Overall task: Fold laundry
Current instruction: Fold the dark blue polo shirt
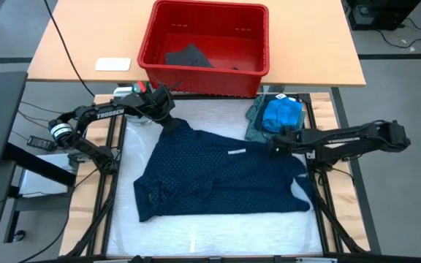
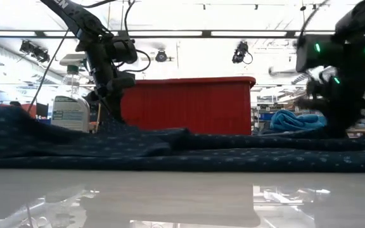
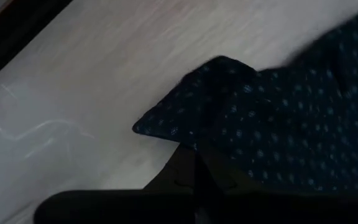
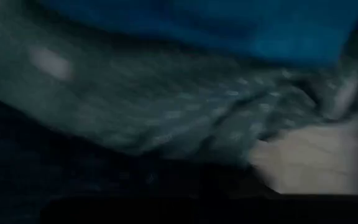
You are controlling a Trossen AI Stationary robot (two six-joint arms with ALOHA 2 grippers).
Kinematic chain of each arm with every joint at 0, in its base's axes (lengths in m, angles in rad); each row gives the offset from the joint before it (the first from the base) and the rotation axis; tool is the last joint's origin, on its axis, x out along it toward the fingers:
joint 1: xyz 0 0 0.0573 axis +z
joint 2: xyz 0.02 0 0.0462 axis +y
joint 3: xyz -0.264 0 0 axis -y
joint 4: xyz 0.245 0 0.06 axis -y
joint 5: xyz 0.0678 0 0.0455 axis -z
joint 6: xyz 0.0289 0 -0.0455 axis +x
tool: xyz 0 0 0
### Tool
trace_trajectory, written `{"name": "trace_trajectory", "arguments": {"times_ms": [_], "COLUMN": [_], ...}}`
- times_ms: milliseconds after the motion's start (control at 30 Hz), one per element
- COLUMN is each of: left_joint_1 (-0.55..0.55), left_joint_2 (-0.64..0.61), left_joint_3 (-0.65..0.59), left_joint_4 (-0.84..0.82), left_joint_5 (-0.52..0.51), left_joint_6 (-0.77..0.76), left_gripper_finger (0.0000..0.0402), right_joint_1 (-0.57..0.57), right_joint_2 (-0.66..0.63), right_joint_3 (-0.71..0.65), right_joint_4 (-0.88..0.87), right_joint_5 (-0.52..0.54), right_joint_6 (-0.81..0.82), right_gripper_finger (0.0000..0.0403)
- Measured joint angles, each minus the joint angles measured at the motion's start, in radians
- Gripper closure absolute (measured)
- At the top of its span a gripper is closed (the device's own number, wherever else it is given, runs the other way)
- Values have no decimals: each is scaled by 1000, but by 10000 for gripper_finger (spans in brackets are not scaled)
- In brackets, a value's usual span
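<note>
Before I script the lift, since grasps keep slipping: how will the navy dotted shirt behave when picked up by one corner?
Probably floppy: the shirt lies flat and creased. It would likely drape and trail across the table. Seemingly light, thin cloth, so folds may shift.

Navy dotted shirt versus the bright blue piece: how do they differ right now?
The navy dotted shirt is large and spread flat across the middle of the table; the bright blue piece is small and bunched, sitting on a grey-green garment at the far right corner. The navy one has pale dots; the blue one looks plain. The left gripper is at the shirt's corner. Both are soft cloth.
</note>
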Motion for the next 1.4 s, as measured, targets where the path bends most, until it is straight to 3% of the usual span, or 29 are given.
{"name": "trace_trajectory", "arguments": {"times_ms": [100, 233, 333, 533, 700, 833, 1000, 1167, 1267, 1400], "left_joint_1": [0, 0, 0, -10, -39, -62, -91, -159, -225, -314], "left_joint_2": [0, 0, 0, 0, 0, 0, 0, 0, 0, -1], "left_joint_3": [0, 0, 0, 0, 0, 0, 0, 0, 0, 0], "left_joint_4": [-1, -1, -3, -25, -41, -42, -65, -194, -297, -357], "left_joint_5": [-3, -19, -24, -26, -34, -48, -52, -52, -51, -51], "left_joint_6": [-6, -19, -31, -56, -61, -82, -138, -200, -242, -289], "left_gripper_finger": [401, 401, 401, 401, 401, 401, 401, 401, 401, 401], "right_joint_1": [-16, 14, 93, 294, 450, 569, 689, 827, 884, 907], "right_joint_2": [-35, -56, -58, -56, -42, 35, 221, 367, 373, 270], "right_joint_3": [29, 44, 52, 80, 81, 57, 50, 95, 166, 245], "right_joint_4": [-25, -20, -31, -23, 57, 170, 345, 609, 538, 284], "right_joint_5": [15, -136, -232, -249, -310, -315, -320, -485, -534, -468], "right_joint_6": [19, -70, -77, 40, 42, 59, 110, 134, 157, 119], "right_gripper_finger": [397, 397, 397, 397, 398, 400, 401, 401, 402, 389]}}
